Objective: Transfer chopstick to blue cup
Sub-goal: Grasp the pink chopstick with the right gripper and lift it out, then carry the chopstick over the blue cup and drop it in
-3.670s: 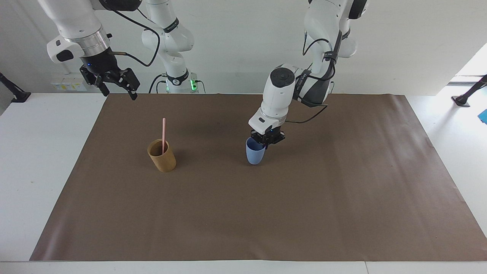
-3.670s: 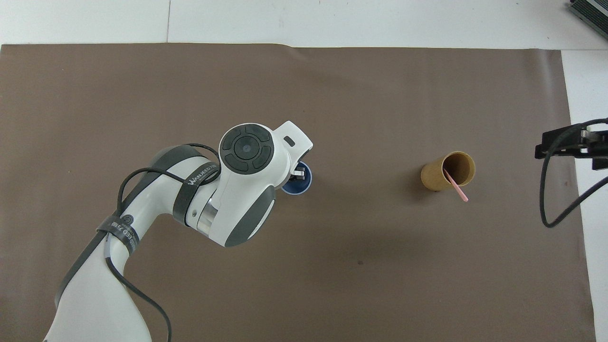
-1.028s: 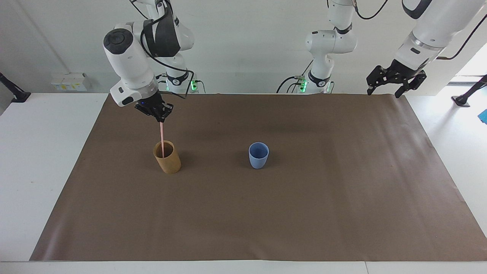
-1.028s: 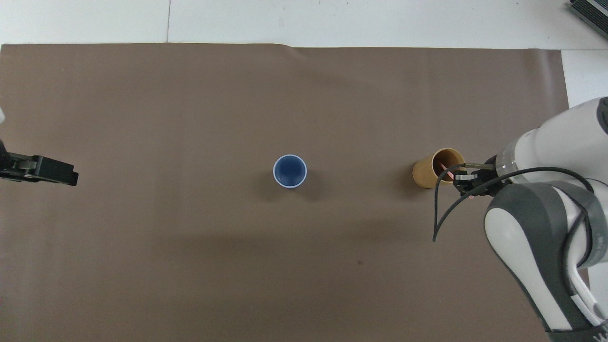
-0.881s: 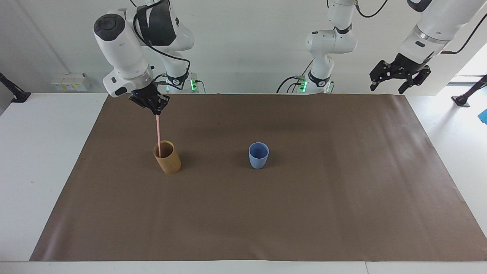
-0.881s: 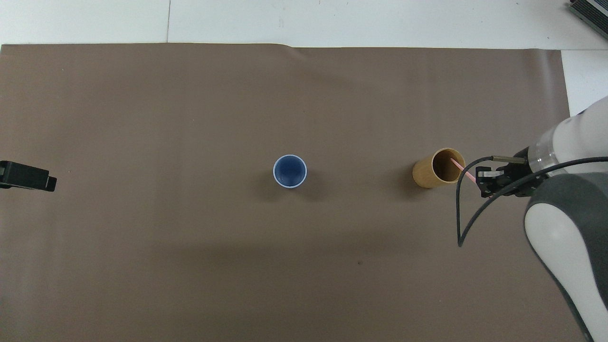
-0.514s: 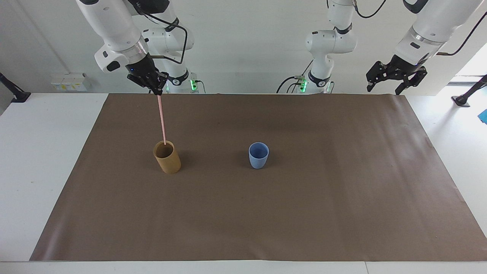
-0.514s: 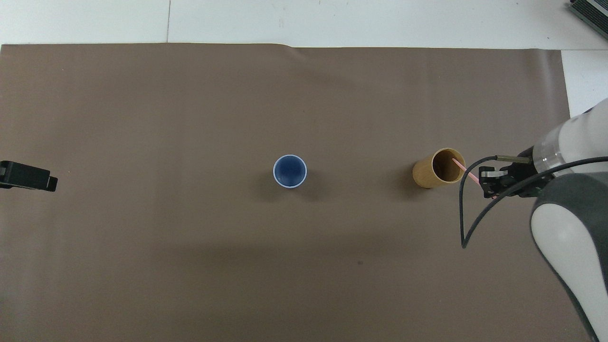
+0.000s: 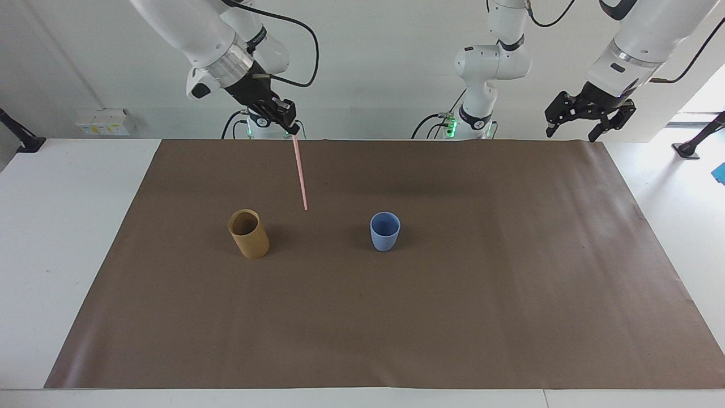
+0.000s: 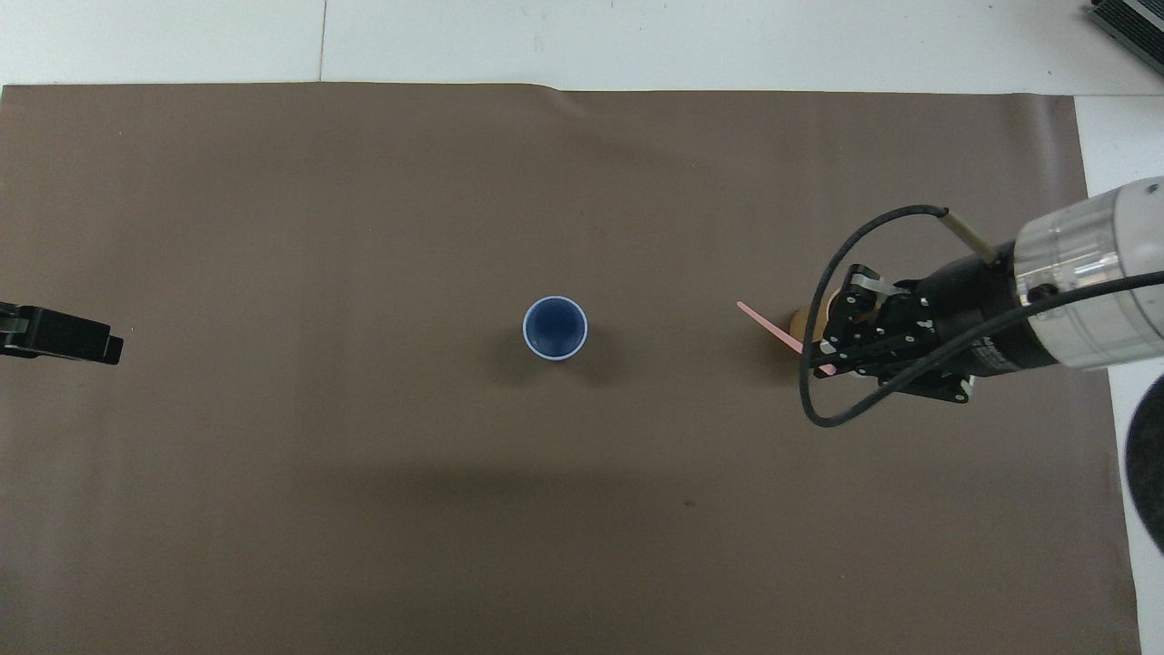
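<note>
The right gripper (image 9: 290, 129) is clamping the top end of the chopstick (image 9: 300, 173), its fingertips pinched together on it, and it is hanging high above the brown mat (image 9: 510, 317) with the stick dangling below. The grip at the very top looks deliberate to me: it is leaving nearly the whole length free, so the lower tip can be dropped into a cup mouth without the fingers getting in the way. The stick is leaning slightly, its free end pointing at about five o'clock from the gripper in the facing view, toward the middle of the table.

The tip is hanging clear of the tan cup (image 9: 248, 233), which is standing empty, and it is roughly between that cup and the blue cup (image 9: 385, 230). The blue cup is standing upright on the mat, at about four o'clock from the stick's tip, well apart from it.

The left gripper (image 9: 588, 116) is waiting over its own end of the table, jaws spread and holding nothing.
</note>
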Robot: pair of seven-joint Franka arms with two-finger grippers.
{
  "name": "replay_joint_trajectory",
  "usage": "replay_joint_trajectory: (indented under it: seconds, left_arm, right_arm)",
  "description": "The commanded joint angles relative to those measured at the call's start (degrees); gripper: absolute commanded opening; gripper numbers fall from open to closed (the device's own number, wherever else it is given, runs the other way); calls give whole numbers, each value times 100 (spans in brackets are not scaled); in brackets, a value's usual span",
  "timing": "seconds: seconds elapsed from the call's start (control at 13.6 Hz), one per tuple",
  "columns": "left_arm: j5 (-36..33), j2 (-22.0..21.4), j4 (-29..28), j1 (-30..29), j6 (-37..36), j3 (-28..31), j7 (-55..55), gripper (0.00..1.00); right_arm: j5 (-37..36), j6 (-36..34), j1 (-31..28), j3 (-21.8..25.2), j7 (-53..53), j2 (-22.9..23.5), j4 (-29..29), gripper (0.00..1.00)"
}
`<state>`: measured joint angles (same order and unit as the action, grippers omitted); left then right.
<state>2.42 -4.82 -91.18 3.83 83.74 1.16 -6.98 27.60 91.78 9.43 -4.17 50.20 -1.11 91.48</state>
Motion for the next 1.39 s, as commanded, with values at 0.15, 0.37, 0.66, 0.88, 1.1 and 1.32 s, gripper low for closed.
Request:
replay_joint_trajectory:
  seconds: [0.15,0.37,0.66,0.88,1.1,1.32]
  left_arm:
    - [31,61,100,-93,72,-2,-76,100]
    - [22,69,100,-67,152,-11,-93,100]
    - [22,52,91,-84,99,-11,-93,100]
    - [31,52,83,-93,116,6,-41,100]
    - [22,34,56,-93,11,7,-75,100]
    - [13,34,65,-102,-42,24,-75,100]
  right_arm:
    - [228,980,945,-4,1210,497,-104,0]
    - [149,1087,1349,-4,1606,857,-148,0]
    - [96,1421,1465,-4,1572,981,19,0]
    - [78,2025,1482,-4,1423,1139,272,0]
    - [70,2360,1622,-4,1124,1263,580,0]
    - [8,2590,1588,4,844,1253,897,0]
